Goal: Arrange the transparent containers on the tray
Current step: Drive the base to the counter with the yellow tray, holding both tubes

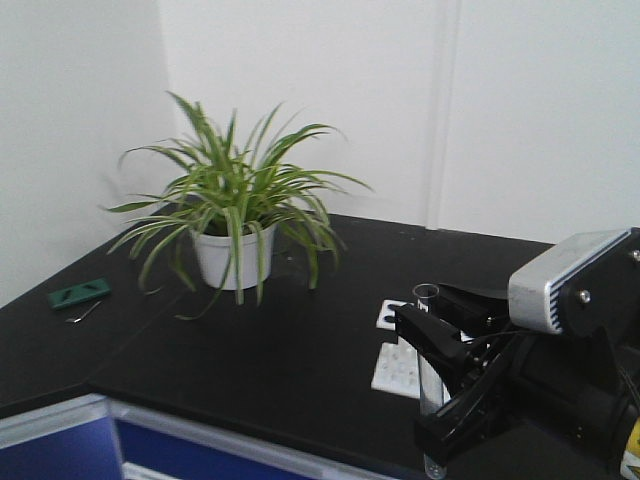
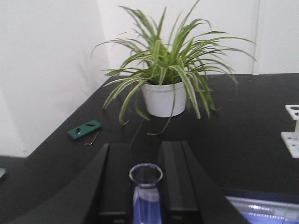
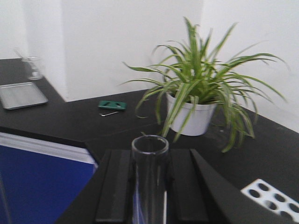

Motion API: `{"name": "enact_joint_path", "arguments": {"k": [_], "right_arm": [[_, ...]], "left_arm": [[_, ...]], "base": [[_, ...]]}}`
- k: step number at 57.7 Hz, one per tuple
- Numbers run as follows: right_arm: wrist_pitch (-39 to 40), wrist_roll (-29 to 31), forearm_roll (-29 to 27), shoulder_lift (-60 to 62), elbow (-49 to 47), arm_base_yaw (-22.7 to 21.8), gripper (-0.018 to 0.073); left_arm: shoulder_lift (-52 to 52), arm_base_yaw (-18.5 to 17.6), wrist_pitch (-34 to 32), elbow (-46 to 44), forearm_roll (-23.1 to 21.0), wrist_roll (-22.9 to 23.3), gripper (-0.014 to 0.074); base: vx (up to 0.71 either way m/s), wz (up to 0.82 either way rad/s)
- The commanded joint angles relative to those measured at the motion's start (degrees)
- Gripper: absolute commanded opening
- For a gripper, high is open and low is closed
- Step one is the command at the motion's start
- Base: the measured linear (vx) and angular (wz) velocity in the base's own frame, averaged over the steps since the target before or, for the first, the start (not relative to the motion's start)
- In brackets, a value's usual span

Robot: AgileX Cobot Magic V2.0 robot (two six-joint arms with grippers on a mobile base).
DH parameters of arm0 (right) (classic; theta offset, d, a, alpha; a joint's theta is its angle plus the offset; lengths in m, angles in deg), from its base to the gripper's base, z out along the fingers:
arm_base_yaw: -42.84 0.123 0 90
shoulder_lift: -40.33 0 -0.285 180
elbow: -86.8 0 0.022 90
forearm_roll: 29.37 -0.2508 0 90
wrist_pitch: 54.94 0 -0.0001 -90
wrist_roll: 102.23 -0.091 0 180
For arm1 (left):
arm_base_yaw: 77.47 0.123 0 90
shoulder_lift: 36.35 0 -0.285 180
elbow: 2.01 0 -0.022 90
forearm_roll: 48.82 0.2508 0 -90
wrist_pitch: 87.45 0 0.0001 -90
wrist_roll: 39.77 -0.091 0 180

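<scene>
Between the right gripper's (image 3: 149, 156) black fingers (image 3: 117, 186) stands a test tube (image 3: 149, 182). It is upright with its round rim up. The pads press it on both sides, so the pincer is narrow and closed on the glass. From the front camera the tube is vertical, with the rim poking above the fingers and the rounded bottom hanging below them by the counter's front edge. Cannot tell if that end touches anything.

The left gripper (image 2: 145, 156) grips a second test tube (image 2: 145, 198) the same way: rim up, fingers tight against both sides, narrow gap. Blue shows through the glass.

A white rack (image 1: 398, 362) with round holes sits on the black countertop (image 1: 300, 340). It is just beside the right gripper and partly hidden behind it in the front view. In the left wrist view it is off at the right edge, apart from that gripper.

A grey metal tray (image 3: 21, 94) lies flat on the far-left stretch of counter in the right wrist view, well apart from both tubes. A clear glass vessel (image 3: 32, 68) stands just beyond it near the wall. It is not on the tray and is too blurred to tell its shape.

A spider plant in a white pot (image 1: 232, 258) stands mid-counter near the white wall (image 1: 500, 100). A green card (image 1: 78, 292) lies flat to its left, with a small metal piece (image 1: 84, 312) just beside it. A blue cabinet front (image 1: 60, 450) runs under the counter edge.
</scene>
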Motion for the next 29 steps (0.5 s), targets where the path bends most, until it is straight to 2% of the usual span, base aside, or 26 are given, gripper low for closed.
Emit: {"name": "enact_joint_path", "arguments": {"k": [1, 29], "right_arm": [[4.0, 0.1, -0.1, 1.2, -1.7, 0.0, -0.0013], [4.0, 0.1, -0.1, 1.2, -1.7, 0.0, -0.0011]], "left_arm": [[0.0, -0.3, -3.2, -1.4, 0.3, 0.5, -0.0003], [0.0, -0.3, -3.2, -1.4, 0.3, 0.5, -0.0003]], "base": [[-0.25, 0.33], [-0.27, 0.34]]}}
